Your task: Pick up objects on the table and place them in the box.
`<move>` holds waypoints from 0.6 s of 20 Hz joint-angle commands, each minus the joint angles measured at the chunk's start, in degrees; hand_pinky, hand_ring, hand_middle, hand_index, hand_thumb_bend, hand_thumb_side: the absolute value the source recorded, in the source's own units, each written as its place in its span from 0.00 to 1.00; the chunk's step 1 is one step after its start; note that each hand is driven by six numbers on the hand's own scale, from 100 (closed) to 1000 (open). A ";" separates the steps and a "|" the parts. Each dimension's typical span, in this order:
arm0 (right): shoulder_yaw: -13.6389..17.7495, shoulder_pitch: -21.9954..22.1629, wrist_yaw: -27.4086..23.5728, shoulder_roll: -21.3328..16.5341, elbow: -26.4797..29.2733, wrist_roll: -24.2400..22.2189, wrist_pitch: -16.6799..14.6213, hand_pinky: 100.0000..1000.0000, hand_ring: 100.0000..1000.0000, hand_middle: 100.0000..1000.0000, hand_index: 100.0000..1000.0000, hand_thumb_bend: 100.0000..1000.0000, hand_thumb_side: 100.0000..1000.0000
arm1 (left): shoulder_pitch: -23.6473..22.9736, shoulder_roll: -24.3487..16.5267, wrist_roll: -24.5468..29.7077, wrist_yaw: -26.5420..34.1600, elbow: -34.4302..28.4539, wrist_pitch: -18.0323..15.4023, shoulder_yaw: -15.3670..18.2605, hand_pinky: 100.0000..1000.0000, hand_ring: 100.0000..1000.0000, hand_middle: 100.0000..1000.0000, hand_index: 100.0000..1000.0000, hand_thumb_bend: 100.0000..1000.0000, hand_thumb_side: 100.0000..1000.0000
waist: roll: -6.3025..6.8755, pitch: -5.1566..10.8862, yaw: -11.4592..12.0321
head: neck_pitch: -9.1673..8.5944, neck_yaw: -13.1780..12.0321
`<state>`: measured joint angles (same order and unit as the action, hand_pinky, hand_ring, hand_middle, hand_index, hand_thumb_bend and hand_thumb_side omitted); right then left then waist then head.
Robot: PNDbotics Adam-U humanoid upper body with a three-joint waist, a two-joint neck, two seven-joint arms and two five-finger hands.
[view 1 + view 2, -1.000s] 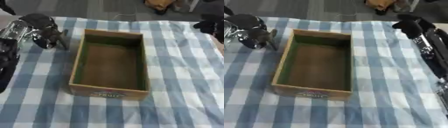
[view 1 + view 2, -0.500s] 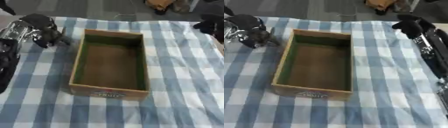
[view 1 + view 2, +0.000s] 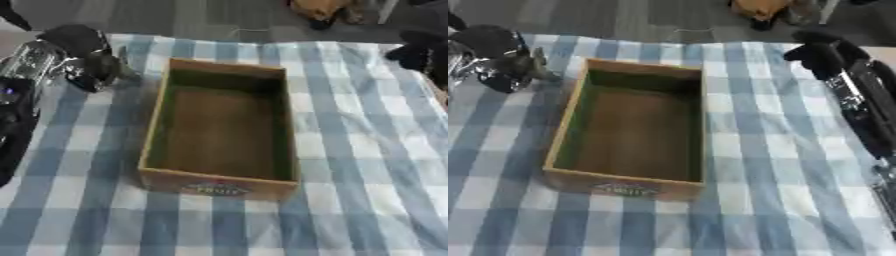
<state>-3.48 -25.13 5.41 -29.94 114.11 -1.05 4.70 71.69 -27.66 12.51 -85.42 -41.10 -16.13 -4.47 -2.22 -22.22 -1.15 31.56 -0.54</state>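
— What's out there?
— One blue-and-white checked tablecloth (image 3: 367, 165), one open wooden box (image 3: 220, 130) with nothing in it.
— The hands?
— Two. The left hand (image 3: 87, 62) is curled on a small dark object (image 3: 535, 64) beside the box's far-left corner. The right hand (image 3: 820, 55) hangs curled far right, holding nothing.

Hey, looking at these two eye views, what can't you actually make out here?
- Left robot hand, left eye view: blurred, so its fingers and anything in them are unclear.
- Right robot hand, right eye view: a dark blur; finger pose unreadable. In the left eye view the right edge crops it.
- Box label on its near wall: too blurred to read.
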 commanded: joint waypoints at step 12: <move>0.38 0.39 -0.48 -0.40 0.48 -0.21 0.11 0.88 0.84 0.67 0.88 0.42 1.00 | 1.95 -1.25 0.59 1.57 -1.75 1.54 0.00 0.41 0.43 0.17 0.24 0.00 0.15 | 0.12 3.07 0.30 | 0.50 0.41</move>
<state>-3.59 -24.40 5.35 -29.48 114.11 -1.23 4.87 71.70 -27.66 12.95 -83.82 -41.31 -14.57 -4.40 -2.20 -20.84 -0.82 31.72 -0.31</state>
